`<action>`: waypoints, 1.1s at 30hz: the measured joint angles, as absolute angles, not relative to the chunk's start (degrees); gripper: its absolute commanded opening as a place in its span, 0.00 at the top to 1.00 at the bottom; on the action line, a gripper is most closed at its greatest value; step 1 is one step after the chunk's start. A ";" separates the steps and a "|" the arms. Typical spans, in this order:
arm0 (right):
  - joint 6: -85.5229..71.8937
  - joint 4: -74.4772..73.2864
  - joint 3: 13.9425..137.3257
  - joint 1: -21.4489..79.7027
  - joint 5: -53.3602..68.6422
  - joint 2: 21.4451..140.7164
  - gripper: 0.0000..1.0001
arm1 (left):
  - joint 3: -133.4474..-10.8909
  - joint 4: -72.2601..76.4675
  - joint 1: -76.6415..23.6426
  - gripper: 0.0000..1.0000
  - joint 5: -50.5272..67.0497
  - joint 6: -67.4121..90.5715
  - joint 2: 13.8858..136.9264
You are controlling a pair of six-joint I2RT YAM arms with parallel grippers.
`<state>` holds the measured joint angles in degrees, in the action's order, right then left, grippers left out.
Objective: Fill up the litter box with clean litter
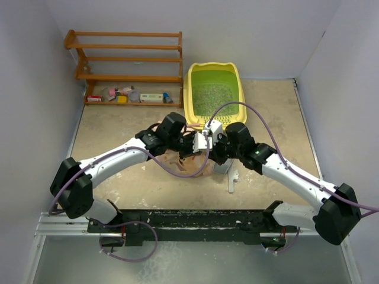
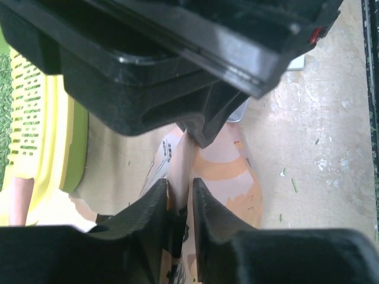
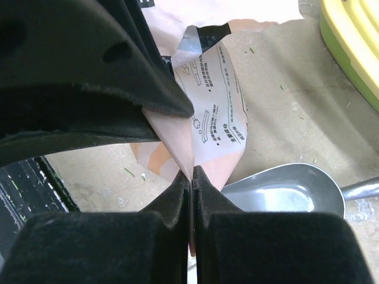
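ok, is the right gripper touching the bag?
Touching. The right wrist view shows the right gripper closed on the bag, its fold pinched between the fingertips with no gap.

Beige speckled surface point(image 1: 278, 118): yellow litter box point(image 1: 213, 66) at back, wooden rack point(image 1: 127, 59) back-left, crinkled bag point(image 1: 188, 167) centre, grey scoop point(image 1: 231, 177) just right of it.

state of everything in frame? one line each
litter box: upright, open.
clean litter: some already in the box's green basin.
bag: crumpled, pinched by the right gripper.
scoop: lying flat, empty.
left gripper: slightly open around bag's edge.
right gripper: shut on bag.
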<state>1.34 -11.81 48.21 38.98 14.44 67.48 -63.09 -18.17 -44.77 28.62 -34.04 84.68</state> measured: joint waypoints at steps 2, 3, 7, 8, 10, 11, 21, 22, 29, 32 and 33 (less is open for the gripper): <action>1.28 -11.73 48.16 39.00 14.41 67.51 1.00 | -63.11 -18.57 -44.80 0.64 27.38 -34.06 84.20; 1.26 -11.66 48.16 39.00 14.37 67.48 1.00 | -63.11 -18.98 -44.88 0.62 26.70 -34.13 83.90; 1.91 -11.44 48.16 39.48 14.37 67.29 1.00 | -62.15 -20.62 -45.41 0.42 23.07 -35.24 81.19; 2.04 -11.40 48.18 39.86 14.39 67.20 1.00 | -60.95 -20.36 -45.56 0.38 22.17 -35.66 79.79; 2.09 -11.90 48.16 39.66 14.41 66.54 1.00 | -57.39 -19.53 -45.12 0.31 19.94 -35.88 75.48; 2.09 -11.90 48.16 39.53 14.44 66.28 1.00 | -55.66 -18.81 -44.73 0.29 19.07 -36.21 73.28; 2.07 -13.54 48.16 39.40 15.03 65.06 1.00 | -52.49 -13.34 -41.85 0.26 14.33 -40.21 69.65; 2.07 -13.54 48.16 39.40 15.07 65.06 1.00 | -52.49 -12.93 -41.43 0.26 14.63 -40.47 70.11; 2.09 -13.47 48.16 39.35 14.98 65.08 1.00 | -52.49 -12.12 -38.83 0.24 21.26 -42.72 74.70; 2.07 -13.52 48.16 39.35 14.85 65.08 1.00 | -52.82 -13.56 -37.98 0.24 24.12 -43.31 76.14; 2.07 -13.50 48.16 39.35 14.79 65.08 1.00 | -53.17 -14.76 -37.71 0.25 24.56 -43.90 76.75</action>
